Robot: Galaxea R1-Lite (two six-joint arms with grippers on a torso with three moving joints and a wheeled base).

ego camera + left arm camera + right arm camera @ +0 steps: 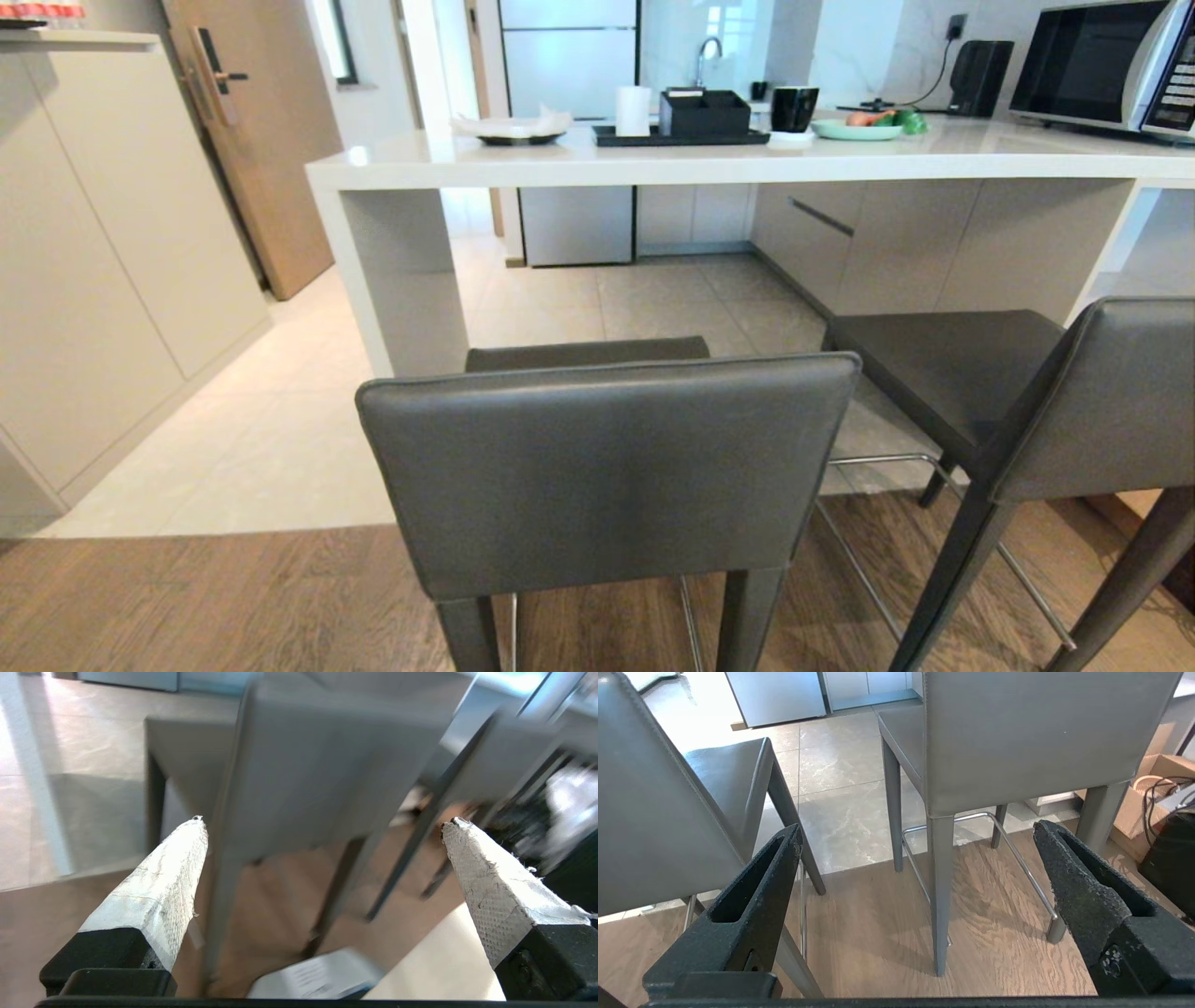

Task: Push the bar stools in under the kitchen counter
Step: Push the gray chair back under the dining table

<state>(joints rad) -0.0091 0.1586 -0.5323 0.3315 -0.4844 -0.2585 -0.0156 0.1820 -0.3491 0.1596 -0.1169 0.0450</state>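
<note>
Two dark grey bar stools stand before the white kitchen counter (709,163), seats only partly under its slab. One stool (607,467) shows its backrest in the centre foreground of the head view; the other stool (1102,401) is at the right, turned slightly. Neither arm shows in the head view. My left gripper (327,820) is open, its white-taped fingers (159,891) pointing at the centre stool's backrest (317,765) from short of it. My right gripper (917,827) is open and empty, its black fingers (752,896) low behind the right stool (1027,737), apart from it.
On the counter stand a microwave (1102,65), a black tray with a box (681,135), a mug (794,107) and a plate of vegetables (859,129). A cardboard box with cables (1143,798) sits right of the right stool. Cabinets (103,261) line the left.
</note>
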